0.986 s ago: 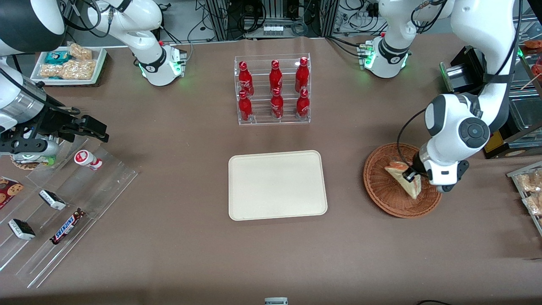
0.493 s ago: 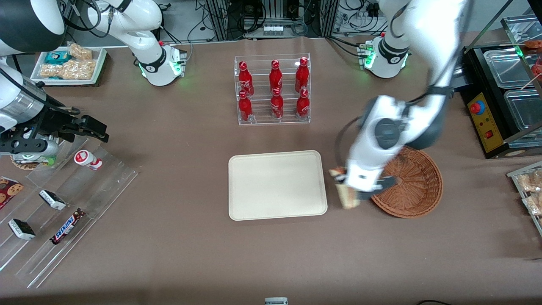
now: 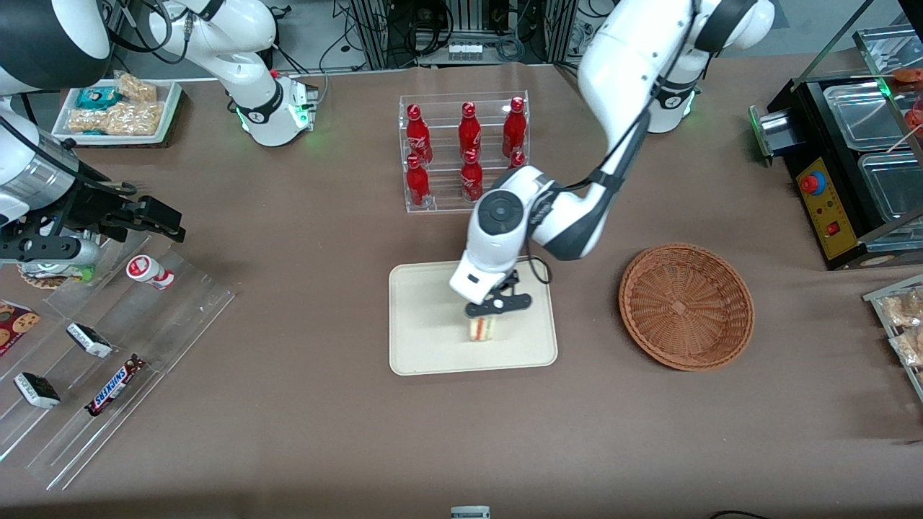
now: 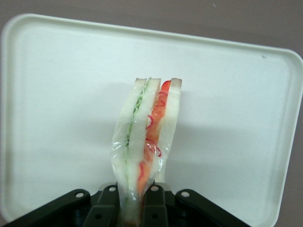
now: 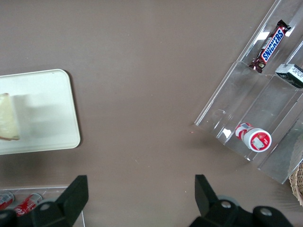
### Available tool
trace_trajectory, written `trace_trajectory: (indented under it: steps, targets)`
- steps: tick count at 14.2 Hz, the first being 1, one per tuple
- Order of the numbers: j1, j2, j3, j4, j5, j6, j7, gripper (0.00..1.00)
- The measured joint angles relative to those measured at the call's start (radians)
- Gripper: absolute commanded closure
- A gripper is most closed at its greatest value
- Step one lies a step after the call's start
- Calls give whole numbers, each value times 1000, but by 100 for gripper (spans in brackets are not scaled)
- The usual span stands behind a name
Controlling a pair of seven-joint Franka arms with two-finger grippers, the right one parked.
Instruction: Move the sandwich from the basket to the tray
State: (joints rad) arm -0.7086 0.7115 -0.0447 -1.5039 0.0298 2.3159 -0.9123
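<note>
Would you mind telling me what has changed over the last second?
The gripper, shut on the sandwich, carried it out of the basket toward the parked arm's end and now holds it over the tray. Basket, tray and bottles stayed put.

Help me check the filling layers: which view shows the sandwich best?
The left wrist view: the sandwich fills it edge-on, with green and red layers clear, pinched by the tool above the tray. The front view shows it small under the tool; the right wrist view shows only a pale slice.
</note>
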Motion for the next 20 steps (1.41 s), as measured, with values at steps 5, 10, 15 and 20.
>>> trace_trajectory:
  steps: [5, 10, 15, 20]
  targets:
    - [-16, 61, 1, 14, 105, 56, -122, 0]
    - [-13, -19, 14, 64, 109, -64, -158, 0]
    - [57, -275, 28, 75, 109, -371, -163, 0]
    - [293, -361, 31, 10, 85, -455, 56, 0]
